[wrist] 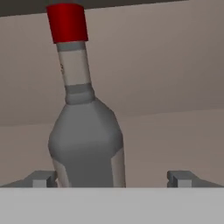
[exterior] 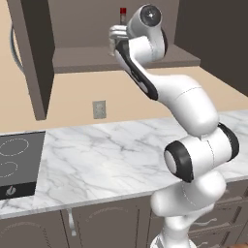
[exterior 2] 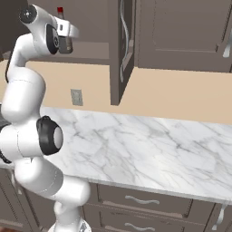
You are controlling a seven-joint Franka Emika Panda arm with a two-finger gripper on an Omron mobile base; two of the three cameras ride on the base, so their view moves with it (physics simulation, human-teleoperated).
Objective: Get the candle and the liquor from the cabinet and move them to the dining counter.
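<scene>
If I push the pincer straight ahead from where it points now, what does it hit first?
Most likely the liquor bottle: it stands between the tips of the open pincer, nearer one of them, and close in. Behind it is the cabinet's back wall. How much gap is left before contact is hard to judge.

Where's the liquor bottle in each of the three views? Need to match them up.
Left base view: liquor at top centre, on the open cabinet shelf, its red cap above the robot's wrist.
Right base view: top left, red cap poking up behind the hand.
Hand view: left of centre, large and close, between the open jaws.
Shared landmark: the bottle's red cap; the two base views also share the wall outlet.
</scene>
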